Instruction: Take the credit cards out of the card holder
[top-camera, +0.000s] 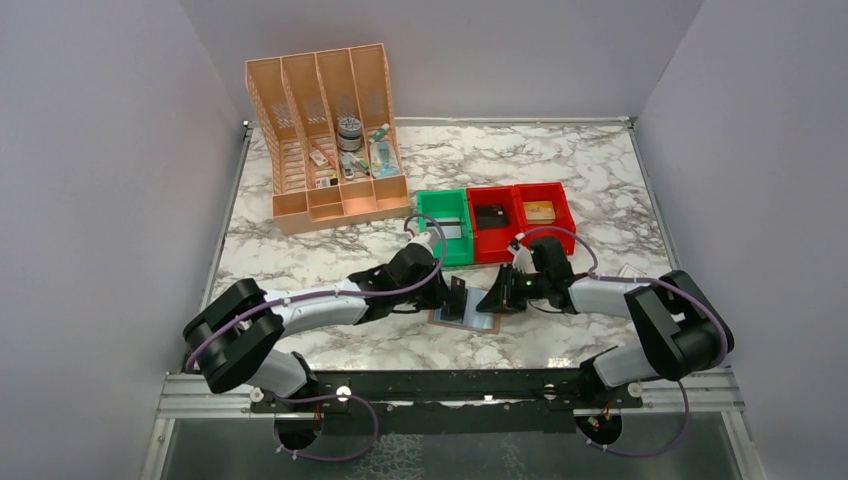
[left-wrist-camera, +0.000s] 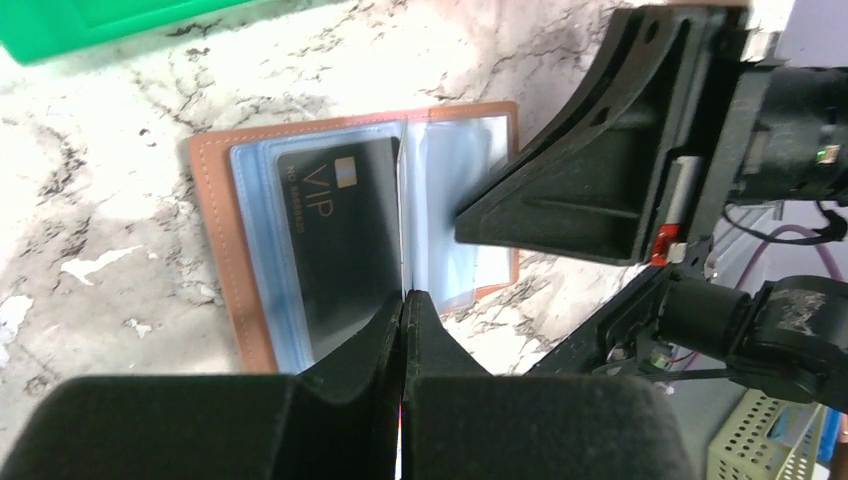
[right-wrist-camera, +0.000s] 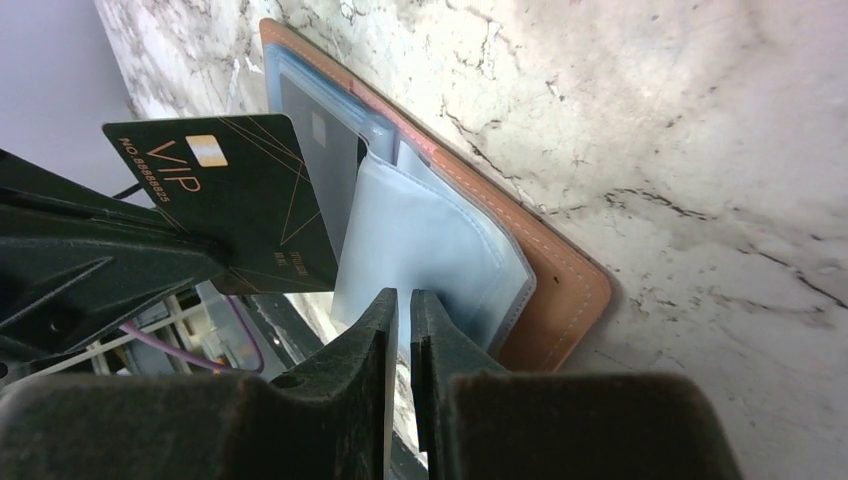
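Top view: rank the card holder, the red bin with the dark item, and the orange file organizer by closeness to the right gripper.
From the right gripper:
1. card holder, at its fingertips, on the table between the arms.
2. red bin, just behind it, middle of the bin row.
3. orange file organizer, far back on the left.

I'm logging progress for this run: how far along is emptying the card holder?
Done: one credit card looks clear of the card holder. In hand: the left gripper pinches it upright above the open holder, not yet set down, while the right gripper grips a blue-grey sleeve. Left: a second card sits in a pocket; others, if any, are hidden.
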